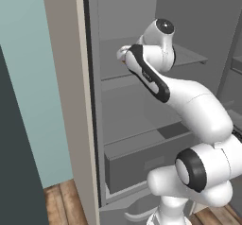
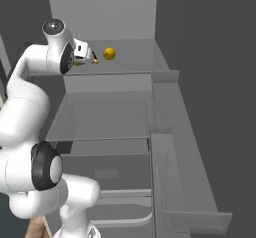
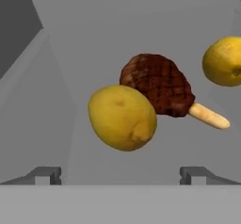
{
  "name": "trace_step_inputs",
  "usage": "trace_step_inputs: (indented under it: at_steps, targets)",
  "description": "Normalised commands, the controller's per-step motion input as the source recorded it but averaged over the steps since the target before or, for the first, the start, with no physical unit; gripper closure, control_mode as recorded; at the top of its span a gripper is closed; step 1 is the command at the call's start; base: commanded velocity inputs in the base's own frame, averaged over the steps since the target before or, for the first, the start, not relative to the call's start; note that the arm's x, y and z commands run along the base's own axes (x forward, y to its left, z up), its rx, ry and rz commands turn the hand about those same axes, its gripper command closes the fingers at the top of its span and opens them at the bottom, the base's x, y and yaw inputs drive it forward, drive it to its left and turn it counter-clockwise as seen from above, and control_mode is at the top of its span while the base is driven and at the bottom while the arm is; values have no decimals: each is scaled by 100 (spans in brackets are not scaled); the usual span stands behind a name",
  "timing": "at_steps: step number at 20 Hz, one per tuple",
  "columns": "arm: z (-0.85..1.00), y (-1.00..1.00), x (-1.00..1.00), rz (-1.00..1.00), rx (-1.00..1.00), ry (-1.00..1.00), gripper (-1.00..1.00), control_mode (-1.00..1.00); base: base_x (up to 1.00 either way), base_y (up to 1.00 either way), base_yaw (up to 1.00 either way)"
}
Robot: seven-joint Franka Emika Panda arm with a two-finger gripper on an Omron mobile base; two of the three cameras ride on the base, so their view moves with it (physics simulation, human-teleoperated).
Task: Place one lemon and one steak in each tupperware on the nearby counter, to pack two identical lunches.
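Note:
My gripper (image 3: pixel 121 173) is open inside a grey fridge, its two fingertips (image 3: pixel 47 174) wide apart just short of a yellow lemon (image 3: pixel 122 117). Right behind that lemon lies a dark brown-red steak (image 3: pixel 160 83) with a pale end pointing right. A second lemon (image 3: pixel 225 60) sits further right on the same shelf. In the right base view the gripper (image 2: pixel 90 57) reaches over the upper shelf, with a lemon (image 2: pixel 109 53) just to its right. The tupperware and the counter are out of view.
The fridge's upper shelf (image 2: pixel 127 64) carries the food. Below it are a glass shelf (image 2: pixel 105 117) and a drawer (image 1: pixel 142 160). The open door's bins (image 2: pixel 175 147) run along the right. The fridge's left side wall (image 1: pixel 71 101) stands close to the arm.

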Motion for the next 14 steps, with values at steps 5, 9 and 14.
trace_step_inputs:
  at_steps: [5, 9, 14]
  targets:
    - [-8, 3, 36, -3, 0, 0, -100, -100, 0, 0, 0]
    - [-8, 0, 35, -3, 0, 0, -100, -100, 0, 0, 0]
    - [-9, 0, 33, -3, 0, 0, -100, -100, 0, 0, 0]
